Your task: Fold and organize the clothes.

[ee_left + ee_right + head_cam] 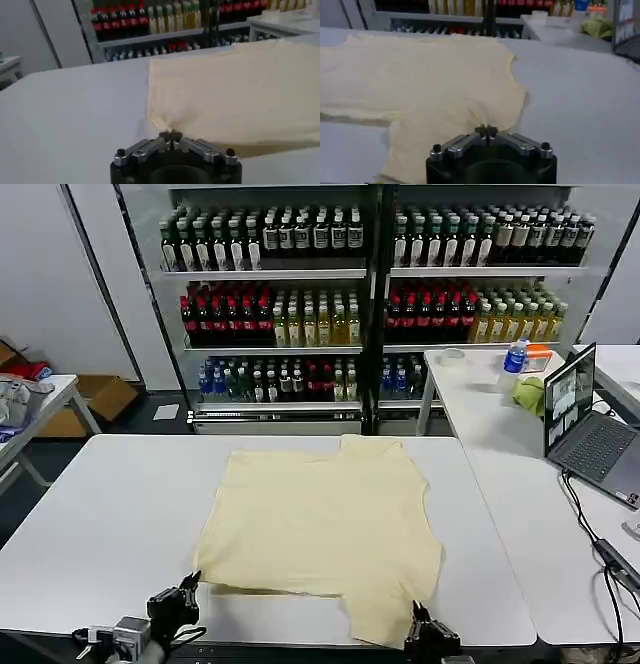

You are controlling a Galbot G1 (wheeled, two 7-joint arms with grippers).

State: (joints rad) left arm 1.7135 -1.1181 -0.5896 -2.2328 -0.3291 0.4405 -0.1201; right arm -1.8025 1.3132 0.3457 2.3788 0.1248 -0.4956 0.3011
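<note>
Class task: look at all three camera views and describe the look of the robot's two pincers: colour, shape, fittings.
Both are alike. The left pincer and right pincer each sit on a black rounded housing, from which two silver-grey metal links angle inward like a shallow roof, each fixed by a dark bolt. The fingertips are small and dark. In the head view, a silver-grey fitting sits beside the left one.

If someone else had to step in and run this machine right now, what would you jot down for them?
Left gripper: shut on the near left corner of the T-shirt; the fabric bunches at its tips.
Right gripper: shut on the shirt's near edge on the right side, by the flap that hangs toward the table's front.
T-shirt: lies mostly flat in the middle of the white table, near edge toward the robot.
Done: both near grips appear taken.
Left: no finished fold is visible yet. Probably lift the near edge and carry it toward the far edge, then fold again and tidy.
</note>
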